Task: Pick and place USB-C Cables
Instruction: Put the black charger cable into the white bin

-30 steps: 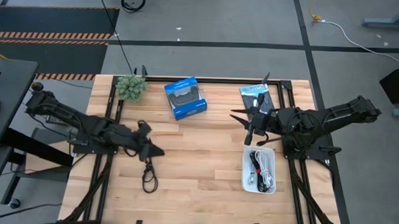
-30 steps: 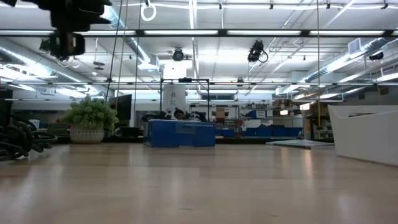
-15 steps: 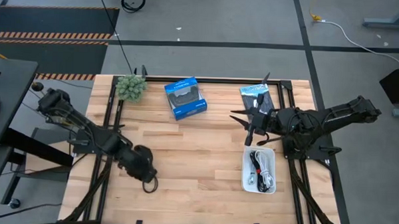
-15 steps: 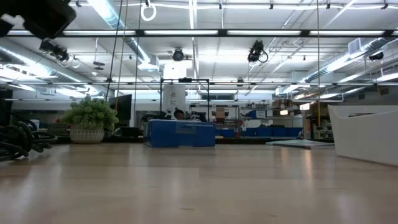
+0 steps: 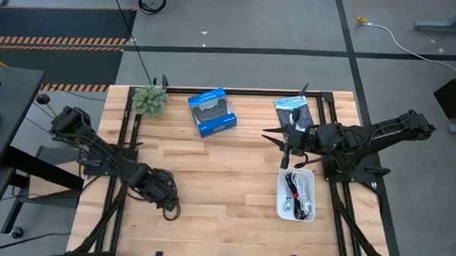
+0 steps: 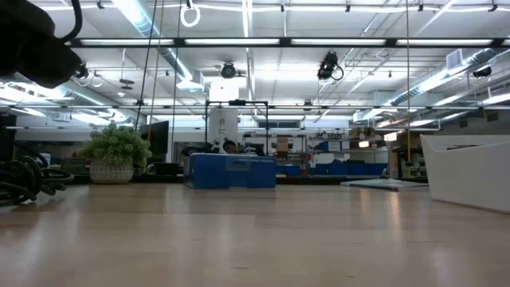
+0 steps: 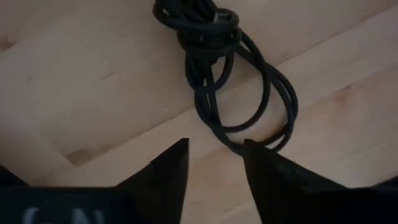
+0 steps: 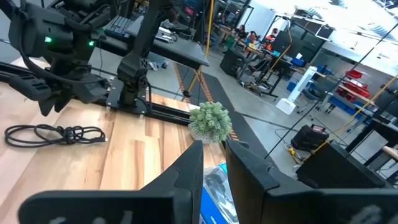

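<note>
Mostly done, I judge: the white tray (image 5: 296, 196) at right holds cables (image 5: 299, 195). 1 dark cable (image 7: 225, 68) lies on the surface at near left, the open left hand (image 7: 214, 163) poised over its loop. Right hand (image 5: 284, 137) waits only slightly open by the tray.

The left arm swings its gripper (image 5: 163, 196) away from the middle of the bench's left half and down toward the near edge, dropping low over the dark looped cable (image 5: 170, 208). A second ago the gripper sat further from that edge with the whole loop lying clear beyond its tip; now the arm covers the loop's upper part and only the lower end shows. The left elbow moves in toward the bench's left edge. The fingers (image 7: 163, 174) stand apart at the loop's rim.
</note>
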